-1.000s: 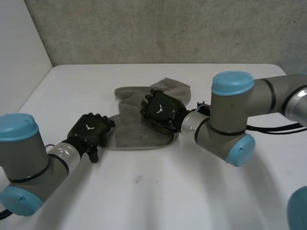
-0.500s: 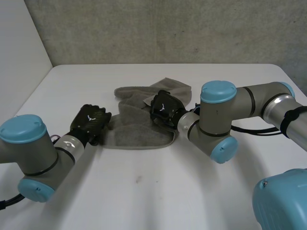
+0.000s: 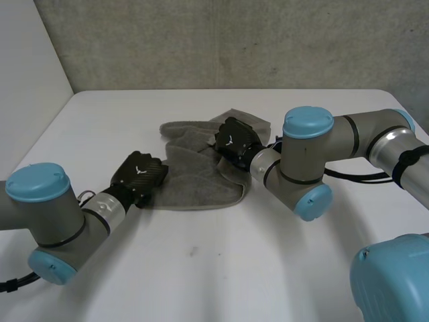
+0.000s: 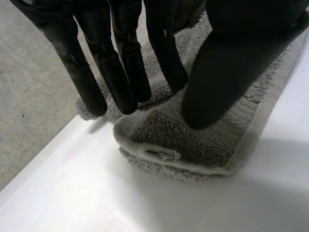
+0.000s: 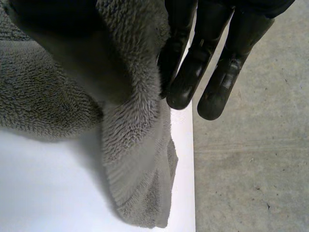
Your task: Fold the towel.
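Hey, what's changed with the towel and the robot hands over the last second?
The left robot hand moved forward onto the towel's near left corner, fingers straight. The right robot hand shifted right and farther away, and pinches a fold at the towel's right side. The towel stayed crumpled in the same place.

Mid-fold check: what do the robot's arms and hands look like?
The left arm and right arm are grey tubes with round light-blue caps at the joints and silvery wrist cuffs. The left hand and right hand are black, each with a small white mark on its back.
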Robot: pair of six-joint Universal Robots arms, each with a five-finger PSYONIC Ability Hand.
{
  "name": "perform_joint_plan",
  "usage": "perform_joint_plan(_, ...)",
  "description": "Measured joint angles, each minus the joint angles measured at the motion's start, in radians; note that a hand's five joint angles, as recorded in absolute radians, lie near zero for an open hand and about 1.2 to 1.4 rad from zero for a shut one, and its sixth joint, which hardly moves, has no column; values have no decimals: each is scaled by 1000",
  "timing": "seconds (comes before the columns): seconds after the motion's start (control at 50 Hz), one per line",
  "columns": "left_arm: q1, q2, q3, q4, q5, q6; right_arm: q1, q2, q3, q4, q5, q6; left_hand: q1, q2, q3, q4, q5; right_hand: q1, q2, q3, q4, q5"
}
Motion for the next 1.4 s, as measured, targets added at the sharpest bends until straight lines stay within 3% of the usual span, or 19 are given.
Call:
perform_joint_plan(0.06,0,-10,14,2,-1,1,-6,-9,3,3,0,5,145,153,147,147,151,98,99,123,120,113)
perform_joint_plan(0.16,0,-27,47,3,-11,1,-32,-57,16,3,7,39,193,220,219,218,210,98,99,126,124,113)
perform_joint_plan(0.38,2,41,102,-8,-82,-11,-104,-298,96,11,64,310,206,234,234,234,224,98,99,126,124,113)
perform_joint_plan(0.6,-2,374,1,-74,-124,-71,-172,-706,366,77,69,458,209,235,235,235,224,99,99,126,124,113)
perform_joint_plan(0.72,11,607,-33,-173,-137,-122,-226,-885,430,238,96,463,209,235,235,235,224,99,99,126,124,113)
perform_joint_plan(0.84,24,720,-28,-286,-138,-195,-278,-981,430,452,130,462,209,235,235,235,224,100,99,126,124,113)
perform_joint_plan(0.94,22,702,-29,-365,-134,-234,-289,-974,456,588,115,458,209,235,235,235,224,100,99,126,124,113)
perform_joint_plan(1.1,8,440,31,-403,-146,-242,-279,-824,500,610,84,423,214,235,235,235,224,100,99,126,124,113)
perform_joint_plan(1.26,-1,166,356,-392,-166,-239,-275,-587,280,385,89,406,214,236,235,235,224,100,99,126,124,114)
perform_joint_plan(1.4,-1,109,699,-331,-223,-300,-276,-506,84,44,116,471,214,236,235,235,224,100,99,126,124,114)
